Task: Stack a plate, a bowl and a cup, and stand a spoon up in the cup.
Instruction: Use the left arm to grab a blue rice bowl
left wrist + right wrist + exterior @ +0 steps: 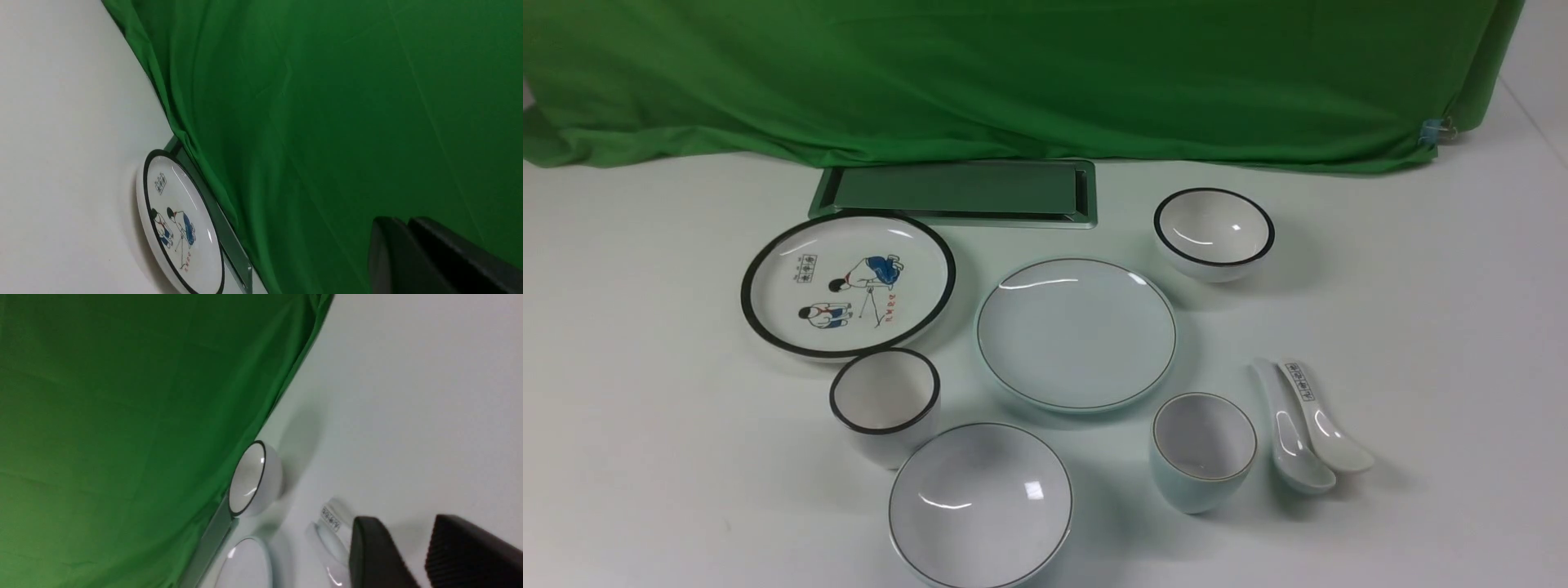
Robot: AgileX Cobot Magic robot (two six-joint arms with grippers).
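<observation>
A: Scanning left to right?
B: Wide shallow pale ceramic bowl (980,505) nearest, plain pale round plate (1076,333) behind, small pale-blue cup (1202,451), plain pale ceramic spoon (1290,433); nothing stacked.
A: Pincers?
B: Left gripper (402,222) shut, empty; right gripper (404,520) spread, gripping nothing.

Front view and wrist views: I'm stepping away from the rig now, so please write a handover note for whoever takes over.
Left gripper: holds nothing; shut. Right gripper: slightly open, empty.
Plate mid-scene; bowl nearest the robot, left of the cup; spoon right of the cup, beside the lettered spoon.
Done: nothing stacked.
To do: bowl onto plate, cup into bowl, spoon upright in cup.
</observation>
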